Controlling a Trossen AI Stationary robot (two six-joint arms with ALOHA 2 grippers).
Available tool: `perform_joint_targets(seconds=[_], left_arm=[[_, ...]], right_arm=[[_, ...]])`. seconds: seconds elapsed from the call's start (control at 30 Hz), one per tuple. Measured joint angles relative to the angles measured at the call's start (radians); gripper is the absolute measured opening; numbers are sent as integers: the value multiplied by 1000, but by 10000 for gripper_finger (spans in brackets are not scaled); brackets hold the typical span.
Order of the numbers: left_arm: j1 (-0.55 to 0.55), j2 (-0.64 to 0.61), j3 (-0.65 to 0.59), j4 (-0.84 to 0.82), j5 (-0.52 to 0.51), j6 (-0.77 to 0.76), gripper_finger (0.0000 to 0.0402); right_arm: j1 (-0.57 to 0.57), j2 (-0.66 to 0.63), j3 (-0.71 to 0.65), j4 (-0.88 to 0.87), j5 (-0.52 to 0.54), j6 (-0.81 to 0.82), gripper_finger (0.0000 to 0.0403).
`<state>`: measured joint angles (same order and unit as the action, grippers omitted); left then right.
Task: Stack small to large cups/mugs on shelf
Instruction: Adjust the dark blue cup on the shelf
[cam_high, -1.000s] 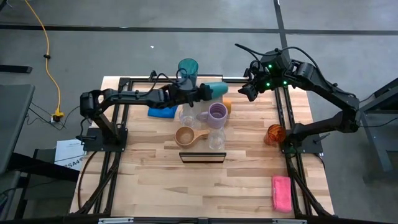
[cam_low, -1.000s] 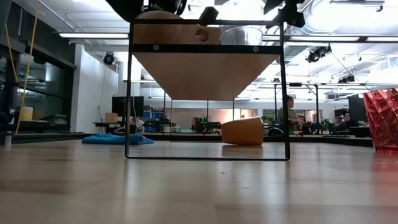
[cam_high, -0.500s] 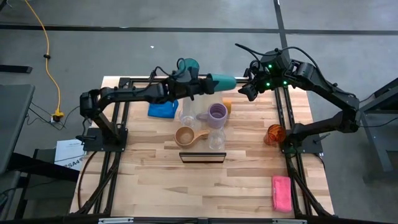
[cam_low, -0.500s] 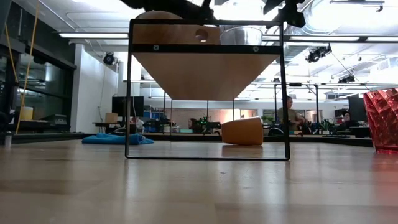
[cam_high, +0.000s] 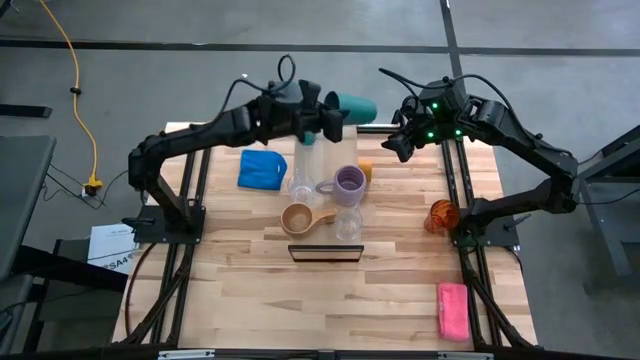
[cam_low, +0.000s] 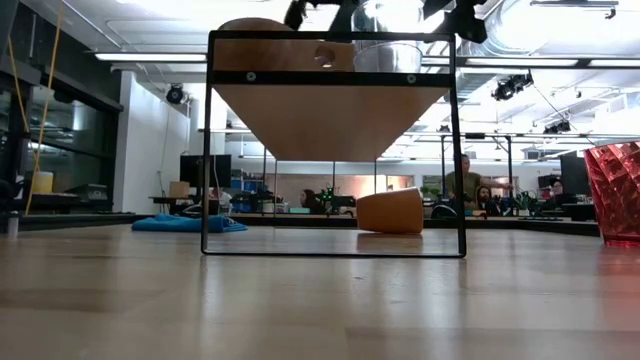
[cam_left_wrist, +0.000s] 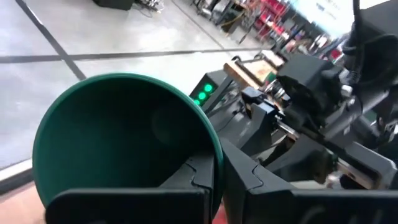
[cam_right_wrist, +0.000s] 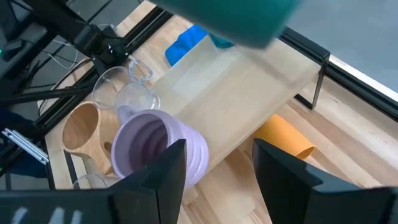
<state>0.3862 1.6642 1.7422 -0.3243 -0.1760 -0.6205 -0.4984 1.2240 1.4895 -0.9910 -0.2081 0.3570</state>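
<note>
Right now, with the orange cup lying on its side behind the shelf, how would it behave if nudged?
The orange cup lies on its side on the tabletop, so it would probably roll. It tapers toward one end, so it would likely curve rather than run straight. It looks like light plastic, so a slight nudge should move it.

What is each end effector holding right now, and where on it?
Left end effector grips the green cup at its rim, held sideways above the table's far edge. Right end effector holds nothing.

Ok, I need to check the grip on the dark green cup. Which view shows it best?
The left wrist view: the dark green cup fills it, rim pinched by the left gripper. High view shows it sideways, small; right wrist only a blurred edge; low view nothing.
</note>
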Motion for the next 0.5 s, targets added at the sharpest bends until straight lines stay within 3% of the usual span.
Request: perform_joint_targets(seconds=[0.17,0.5], left_arm=[[0,-1,105,-182,13,79,1],[-1,-1,216,-490,137,173,0]], right_arm=[[0,0,0,-3,-18,-25,173],[0,-2,1,-14,-28,-48,172]])
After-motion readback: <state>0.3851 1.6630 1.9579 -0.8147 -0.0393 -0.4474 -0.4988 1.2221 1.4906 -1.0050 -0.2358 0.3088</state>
